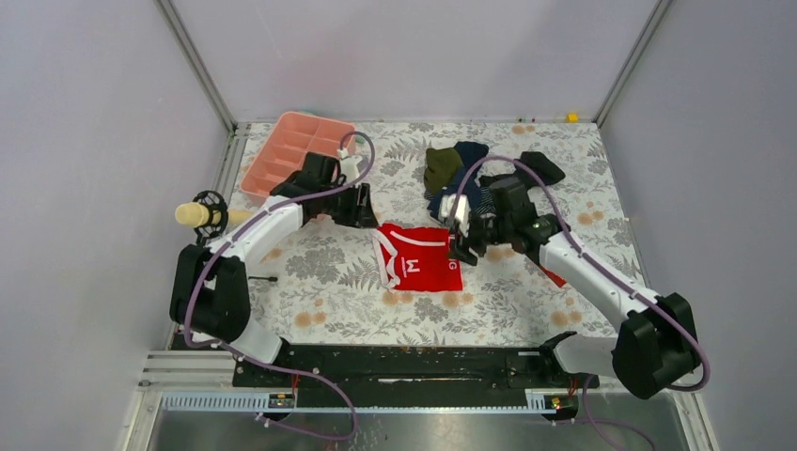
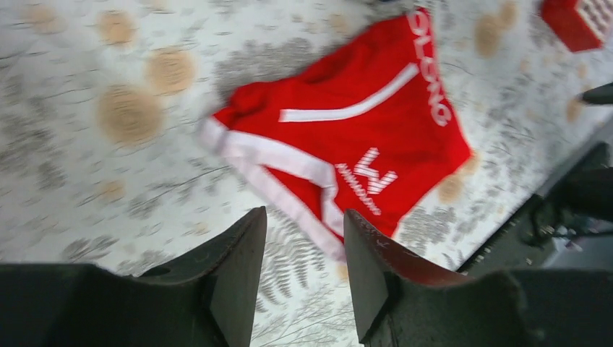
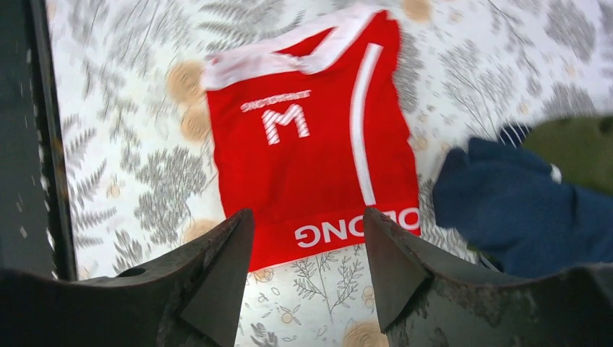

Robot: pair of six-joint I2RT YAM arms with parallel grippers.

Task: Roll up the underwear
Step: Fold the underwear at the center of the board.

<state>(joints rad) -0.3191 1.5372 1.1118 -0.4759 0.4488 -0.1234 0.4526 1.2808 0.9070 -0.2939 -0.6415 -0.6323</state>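
Note:
The red underwear (image 1: 416, 257) with white trim and a white logo lies flat on the patterned table, mid-centre. It shows in the left wrist view (image 2: 361, 137) and the right wrist view (image 3: 311, 144). My left gripper (image 1: 362, 209) is open and empty, just up-left of the cloth; its fingertips (image 2: 249, 231) hover over bare table beside the white trim edge. My right gripper (image 1: 464, 246) is open and empty at the cloth's right edge; its fingertips (image 3: 242, 238) frame the waistband with white letters.
Navy (image 1: 470, 160) and olive (image 1: 440, 167) garments lie behind the right gripper; the navy one (image 3: 506, 202) is close behind the waistband. A pink divided tray (image 1: 287, 150) sits back left. A small red box (image 2: 578, 20) lies beyond the cloth.

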